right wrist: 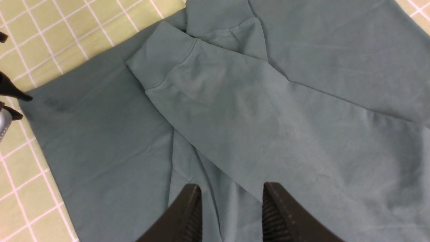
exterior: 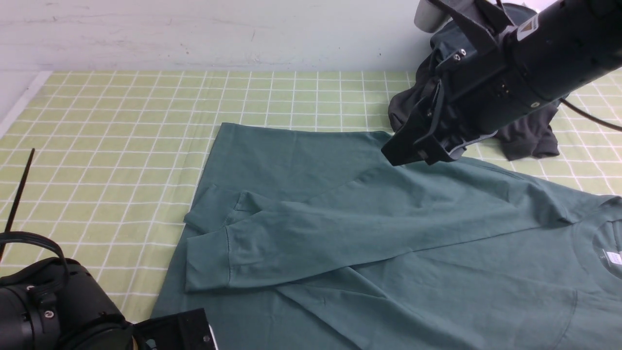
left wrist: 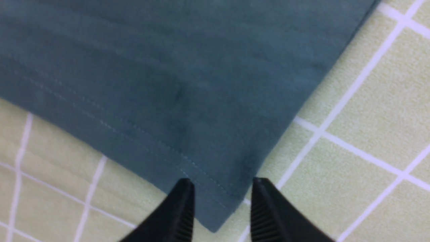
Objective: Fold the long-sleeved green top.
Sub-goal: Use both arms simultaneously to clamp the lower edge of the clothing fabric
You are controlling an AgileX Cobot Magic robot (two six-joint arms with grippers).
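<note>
**Item 1. My left gripper (left wrist: 221, 188).** Jaws parted, nothing in them. It sits at the near hem corner (left wrist: 218, 215) of the top (exterior: 388, 218). That corner lies flat between my fingertips (left wrist: 181, 205), unpinched. I cannot tell whether the tips touch the fabric.

**Item 2. My right gripper (right wrist: 231, 195).** Jaws parted about as wide, and empty. It hangs over the top's far edge, clear of the fabric, looking down on the sleeves.

**Item 3. Top.** It is spread flat on the checked cloth (exterior: 97, 121), hem toward my left gripper and collar (exterior: 607, 243) at the opposite end. Both sleeves lie across the body. The upper cuff (exterior: 209, 265) stops short of the hem.

**Item 4. Checked cloth.** It lies under the top and shows beyond the hem and the far edge.

**Item 5. Dark clothes (exterior: 529, 131).** They are heaped just beyond the top's far edge at the collar end. They are not part of this job.

**Step in hand, as I judge it.** The sleeves are in, and the body fold from hem to collar is being set up.

**Next move calls for:**
- My left jaws close on the near hem corner.
- My right gripper travels along the far edge to the far hem corner (exterior: 223, 127) and takes it likewise.
- Both corners then rise together and carry level over the cuffs, so the sleeves are not dragged out.
</note>
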